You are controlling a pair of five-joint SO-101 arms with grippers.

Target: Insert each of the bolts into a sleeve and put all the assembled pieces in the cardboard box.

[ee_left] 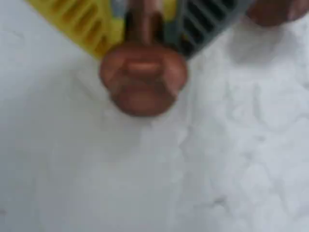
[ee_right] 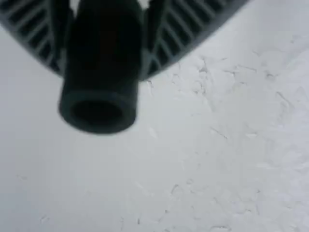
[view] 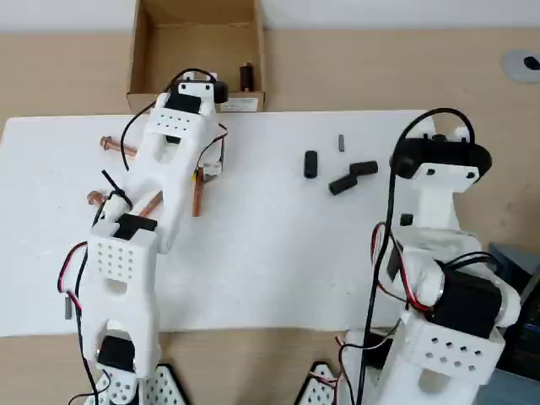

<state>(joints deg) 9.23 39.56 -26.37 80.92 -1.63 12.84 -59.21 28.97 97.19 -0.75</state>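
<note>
Nearest, at the table's front edge: bases of both white arms, both in front of a white foam sheet [view: 278, 261] spread over the light wooden table [view: 380, 76].

Left gripper [ee_left: 143, 26]: clenches yellow and grey ribbed fingers [ee_left: 82, 26] on a copper-coloured metal bolt [ee_left: 143, 82]. Pinches the shank, leaves the flanged head jutting past the tips, and hangs just over the sheet.

Right gripper [ee_right: 104, 43]: grasps a black cylindrical plastic sleeve [ee_right: 99, 92] between dark ribbed fingers [ee_right: 193, 31], open bore end poking out beyond the tips. Over the sheet; touching it or not, cannot tell.

Farther in, left side, flat on the sheet: second loose bolt [view: 94, 198] and third loose bolt [view: 150, 205] close beside the left arm, and beyond them a fourth loose bolt [view: 114, 144] near the sheet's left edge.

Centre-right, on the sheet: upright-lying loose sleeve [view: 310, 164], then a pair of loose sleeves [view: 342, 184] close together, and a thin grey pin [view: 341, 143] just past them.

Farthest: open brown cardboard box [view: 143, 51] on the table against the sheet's far edge, holding one assembled piece [view: 246, 76] by its right wall.
</note>
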